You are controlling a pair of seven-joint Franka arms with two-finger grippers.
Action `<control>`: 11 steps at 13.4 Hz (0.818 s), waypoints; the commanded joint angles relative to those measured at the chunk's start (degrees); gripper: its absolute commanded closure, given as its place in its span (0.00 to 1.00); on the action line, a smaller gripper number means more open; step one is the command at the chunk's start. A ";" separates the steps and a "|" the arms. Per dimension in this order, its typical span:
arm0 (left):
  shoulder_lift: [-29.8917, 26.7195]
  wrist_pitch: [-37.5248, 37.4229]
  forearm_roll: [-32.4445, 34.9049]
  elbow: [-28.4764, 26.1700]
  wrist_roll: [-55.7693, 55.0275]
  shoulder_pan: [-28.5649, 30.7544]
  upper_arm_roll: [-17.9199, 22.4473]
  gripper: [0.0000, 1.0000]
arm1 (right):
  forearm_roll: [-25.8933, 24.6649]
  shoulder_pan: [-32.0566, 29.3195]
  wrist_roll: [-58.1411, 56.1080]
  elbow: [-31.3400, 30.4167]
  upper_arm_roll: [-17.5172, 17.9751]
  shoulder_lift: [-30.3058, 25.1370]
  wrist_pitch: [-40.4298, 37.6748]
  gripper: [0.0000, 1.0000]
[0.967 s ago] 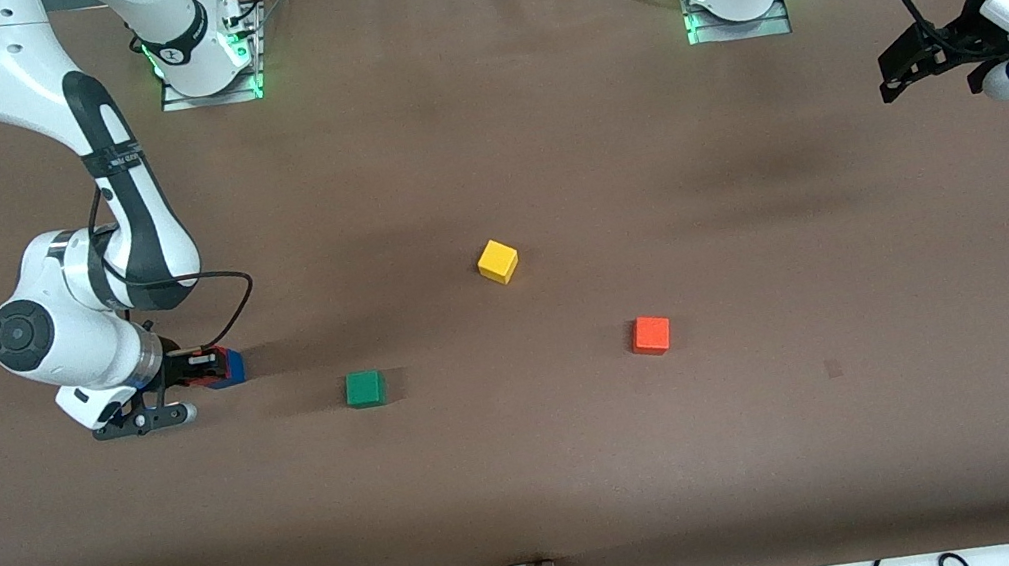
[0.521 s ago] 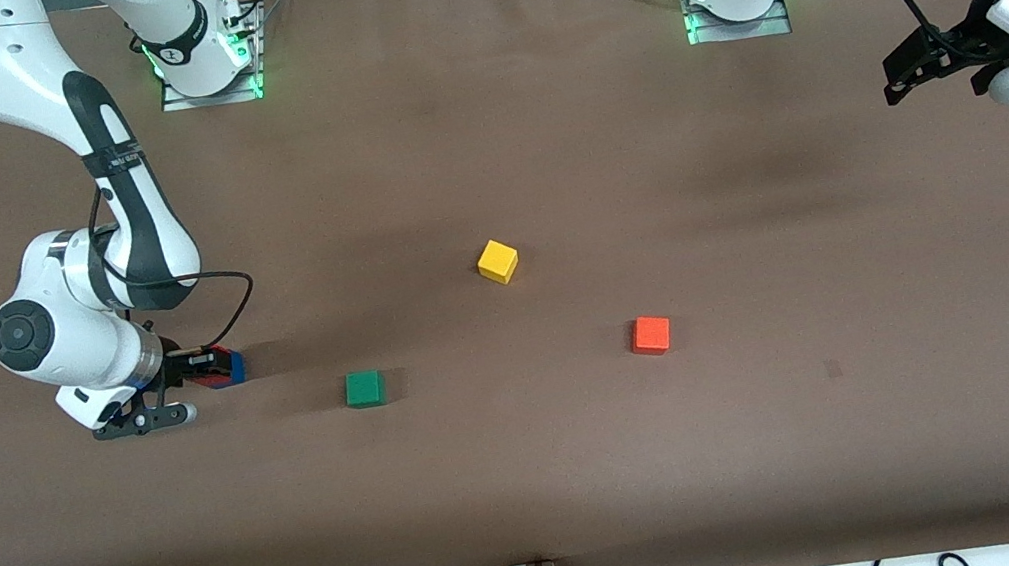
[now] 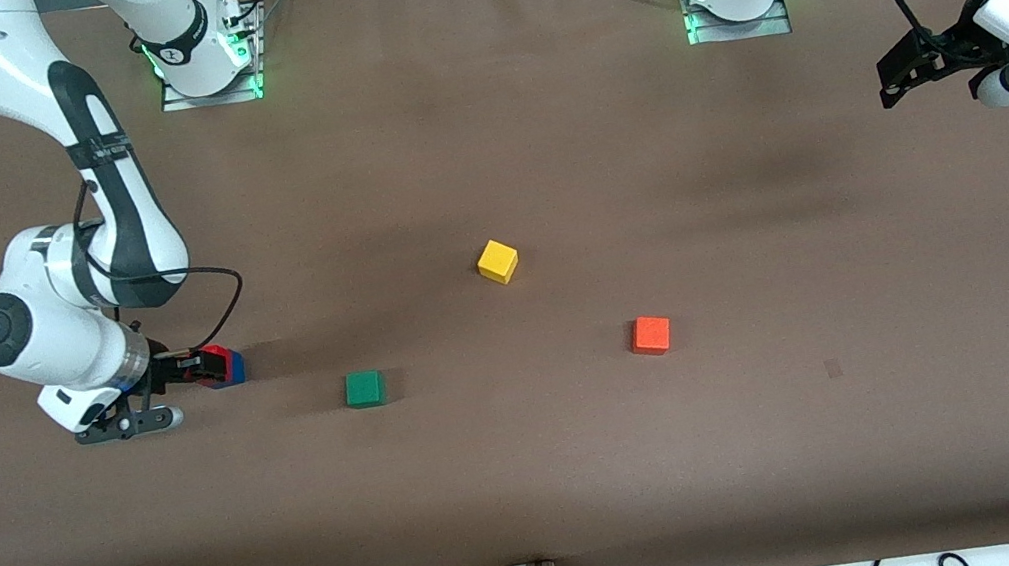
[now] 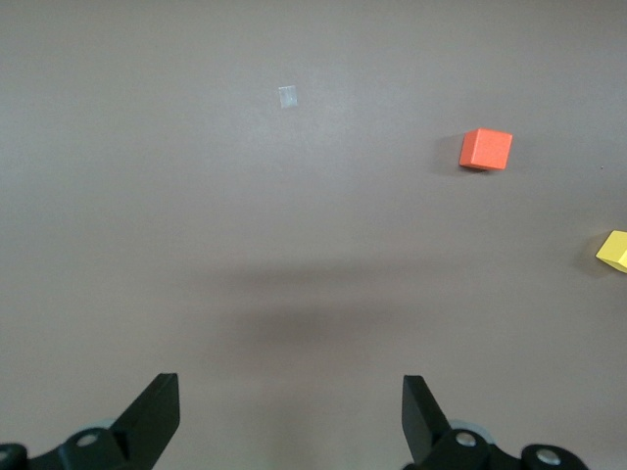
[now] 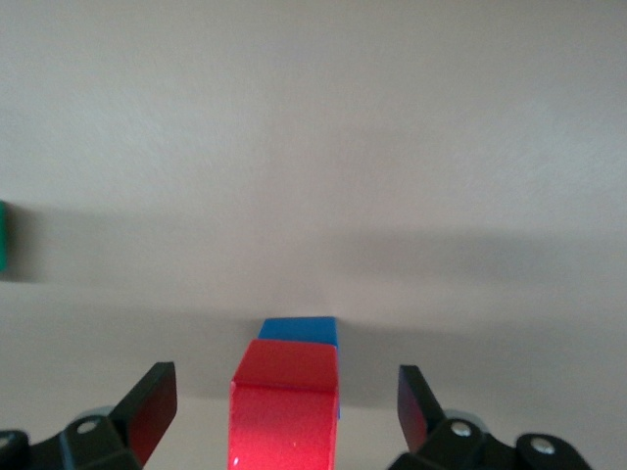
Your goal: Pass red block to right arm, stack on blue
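The red block (image 3: 214, 354) sits on top of the blue cube (image 3: 233, 370) near the right arm's end of the table. In the right wrist view the red block (image 5: 284, 416) covers most of the blue cube (image 5: 299, 330). My right gripper (image 3: 196, 369) is low at the stack and open. In the right wrist view my right gripper (image 5: 284, 390) has one finger on each side of the red block, with a gap on both sides. My left gripper (image 3: 899, 74) is open and empty above the left arm's end of the table, and it also shows in the left wrist view (image 4: 289, 394).
A green cube (image 3: 364, 388) lies beside the stack toward the table's middle. A yellow cube (image 3: 497, 261) lies near the centre. An orange cube (image 3: 650, 335) lies toward the left arm's end. Cables run along the table edge nearest the front camera.
My right arm has drawn back a little toward its end of the table, and more of the red block shows on the blue cube. My left arm has shifted only slightly.
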 commanded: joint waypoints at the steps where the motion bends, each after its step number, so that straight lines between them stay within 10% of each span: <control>1: 0.72 -0.88 1.10 1.71 0.39 -0.57 0.62 0.00 | -0.94 -0.34 1.93 -0.94 0.32 -6.52 -4.66 0.00; 5: 0.72 -0.88 1.10 1.80 0.39 -0.39 0.62 0.00 | -5.32 -0.87 5.10 -0.76 0.85 -16.27 -17.40 0.00; 8: 0.81 -0.88 1.10 1.80 0.39 -0.31 0.71 0.00 | -8.75 -12.34 5.63 -0.50 12.85 -23.22 -28.21 0.00; 11: 0.81 -0.88 1.02 1.80 0.39 -0.31 0.71 0.00 | -9.46 -13.79 5.55 -0.06 13.95 -26.31 -33.15 0.00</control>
